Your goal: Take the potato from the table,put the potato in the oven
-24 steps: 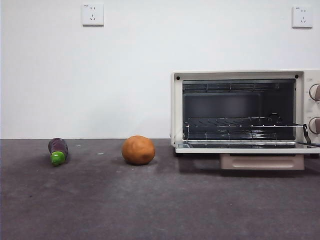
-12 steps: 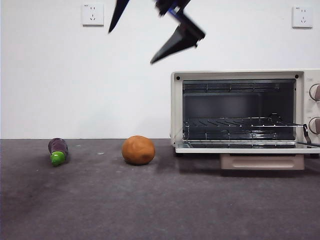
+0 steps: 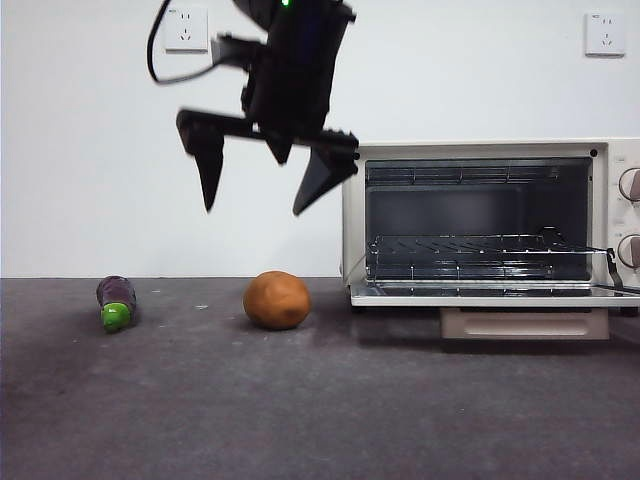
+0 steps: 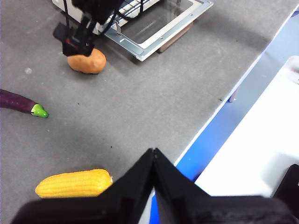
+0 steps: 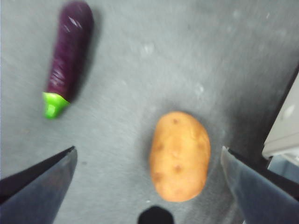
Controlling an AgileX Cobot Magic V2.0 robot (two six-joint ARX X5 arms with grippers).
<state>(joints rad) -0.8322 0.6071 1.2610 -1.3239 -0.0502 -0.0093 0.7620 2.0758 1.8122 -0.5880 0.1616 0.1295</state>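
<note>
- Right gripper (image 3: 258, 212) hangs in the air with its jaws spread wide and nothing between them. I read this as the approach, with no grasp made.
- Beside my gripper, toward the side away from the eggplant, the oven (image 3: 352, 220) stands with its door dropped open and its wire rack bare, so I judge it ready to receive.
- Directly below my gripper the potato (image 3: 277, 300) rests untouched on the table (image 3: 320, 410), well apart from the fingertips (image 3: 209, 200). My wrist camera shows it between the two jaws.
- Off to the other side lies the eggplant (image 3: 116, 302), which I must avoid.
- Left gripper (image 4: 153, 156) waits far off, jaws pressed together.
- Everything remains: descend, close, lift, carry, release.
</note>
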